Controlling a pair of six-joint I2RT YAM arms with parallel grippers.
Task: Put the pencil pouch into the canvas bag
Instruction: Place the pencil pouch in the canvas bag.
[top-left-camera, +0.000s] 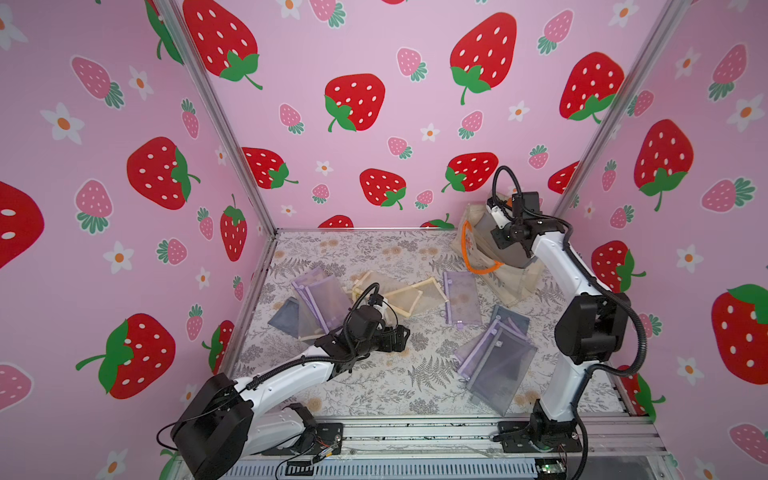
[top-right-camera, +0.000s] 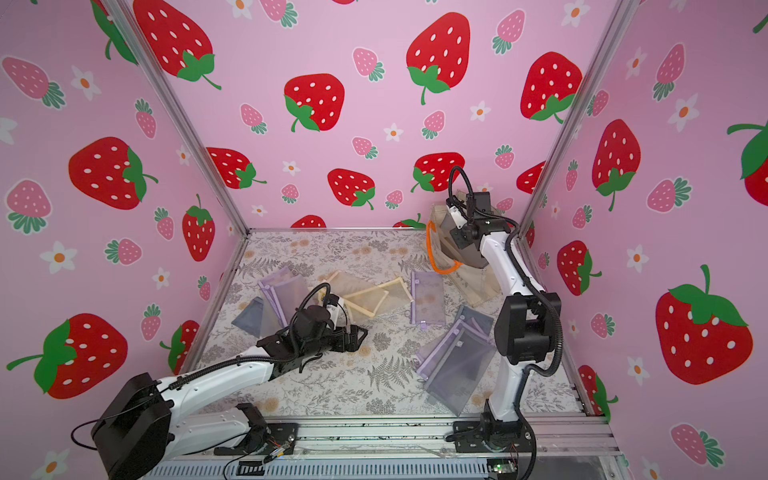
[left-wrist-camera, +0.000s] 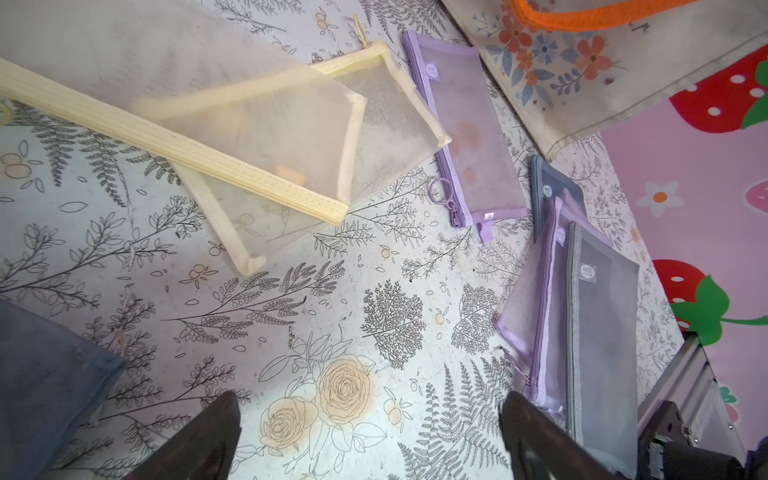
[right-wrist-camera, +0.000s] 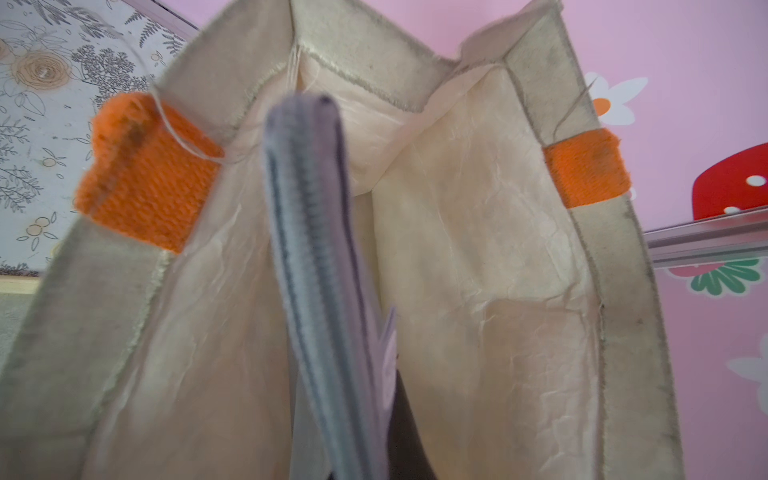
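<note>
- Both top views: right gripper clamped on grey pencil pouch at canvas bag mouth.
- Left wrist: left gripper jaws apart, empty, well clear of the bag.
- Right wrist: pouch edge-on between bag walls, flanked by orange strap ends.

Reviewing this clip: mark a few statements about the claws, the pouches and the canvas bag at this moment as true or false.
1. The right claw is shut on a grey pouch. True.
2. That pouch reaches into the open mouth of the canvas bag. True.
3. No pouches are left on the table. False: yellow pouches and a purple pouch, among others, lie on it.
4. The left claw grips one of the yellow pouches. False: it is open and empty above the table.
</note>
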